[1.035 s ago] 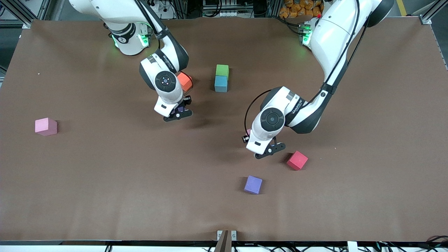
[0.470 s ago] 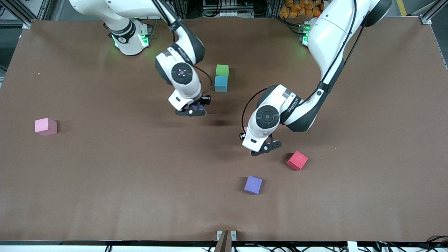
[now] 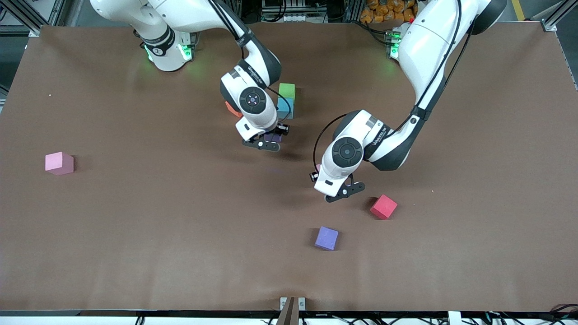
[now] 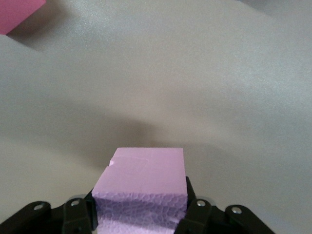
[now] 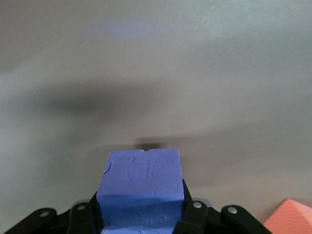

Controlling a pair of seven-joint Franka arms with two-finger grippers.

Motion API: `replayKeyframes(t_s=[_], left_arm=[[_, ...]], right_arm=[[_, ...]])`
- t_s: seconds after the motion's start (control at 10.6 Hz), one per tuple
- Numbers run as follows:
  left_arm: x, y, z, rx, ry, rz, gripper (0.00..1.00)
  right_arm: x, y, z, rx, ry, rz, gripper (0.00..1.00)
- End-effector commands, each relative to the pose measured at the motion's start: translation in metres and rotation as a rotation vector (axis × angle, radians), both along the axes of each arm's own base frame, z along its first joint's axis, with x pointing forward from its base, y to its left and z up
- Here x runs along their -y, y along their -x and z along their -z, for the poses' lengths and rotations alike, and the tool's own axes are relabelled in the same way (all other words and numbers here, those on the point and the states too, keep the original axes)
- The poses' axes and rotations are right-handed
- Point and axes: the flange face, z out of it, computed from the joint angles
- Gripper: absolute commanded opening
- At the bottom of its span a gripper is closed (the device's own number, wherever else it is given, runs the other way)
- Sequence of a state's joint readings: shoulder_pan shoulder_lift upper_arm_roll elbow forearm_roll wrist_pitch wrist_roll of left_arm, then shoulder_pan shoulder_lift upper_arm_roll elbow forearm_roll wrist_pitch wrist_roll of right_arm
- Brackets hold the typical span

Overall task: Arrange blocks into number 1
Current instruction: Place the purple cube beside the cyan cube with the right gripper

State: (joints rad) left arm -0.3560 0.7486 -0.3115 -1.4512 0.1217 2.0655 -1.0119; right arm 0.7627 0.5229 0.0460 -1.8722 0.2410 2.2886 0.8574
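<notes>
Matte, pitted foam blocks (image 3: 327,238); smooth, dull brown table (image 3: 135,234).

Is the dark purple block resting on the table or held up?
Held up: the right gripper is shut on the dark purple block, with its shadow on the table below.

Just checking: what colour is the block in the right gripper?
Dark purple block, seen best in the right wrist view.

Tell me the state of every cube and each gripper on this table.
Right gripper: shut on dark purple foam cube, lifted.
Left gripper: shut on pale pink foam cube, lifted.
Green foam cube: on table.
Light blue foam cube: on table, touching green foam cube.
Orange foam cube: on table, partly hidden by right arm.
Pink foam cube: alone on table.
Red foam cube: alone on table.
Lavender foam cube: alone on table.
</notes>
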Motion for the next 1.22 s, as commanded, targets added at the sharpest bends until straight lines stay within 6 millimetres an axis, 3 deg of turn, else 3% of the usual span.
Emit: replayKeyframes(t_s=[0.0,0.38,1.13], left_arm=[[-0.001,0.003,-0.004,-0.013,0.004,0.005,0.00],[0.003,0.006,-0.003,-0.017,0.004,0.009,0.00],[0.005,0.008,-0.001,-0.019,0.002,0.007,0.00]], right_arm=[[-0.026,0.008,0.010,-0.005,-0.007,0.014,0.00],[-0.044,0.030,0.020,0.027,0.021,-0.076,0.00],[-0.040,0.034,0.025,0.016,0.040,-0.094,0.00]])
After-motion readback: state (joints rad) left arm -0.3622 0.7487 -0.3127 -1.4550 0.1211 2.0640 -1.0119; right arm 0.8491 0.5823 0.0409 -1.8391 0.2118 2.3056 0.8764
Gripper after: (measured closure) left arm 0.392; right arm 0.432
